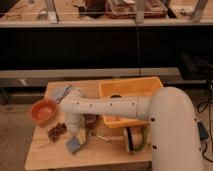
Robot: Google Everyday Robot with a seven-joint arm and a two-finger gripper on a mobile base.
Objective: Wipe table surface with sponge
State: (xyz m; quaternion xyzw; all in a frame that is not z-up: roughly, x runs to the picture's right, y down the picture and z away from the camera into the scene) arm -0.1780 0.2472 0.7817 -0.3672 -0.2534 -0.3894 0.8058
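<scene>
A small grey-blue sponge (73, 145) is at the end of my arm, over the wooden table (50, 156) near its front left. My white arm reaches in from the right across the table, and its wrist bends downward over the sponge. The gripper (79, 138) is at the sponge's upper right edge, touching it. The wrist hides most of the gripper.
An orange bowl (43, 111) sits at the left. A brown clump of small round pieces (56, 131) lies just left of the sponge. A yellow bin (131, 96) stands at the back right. A round cup-like object (133, 139) and a thin metal piece (101, 137) lie to the right. A grey cloth (60, 92) is at the back left.
</scene>
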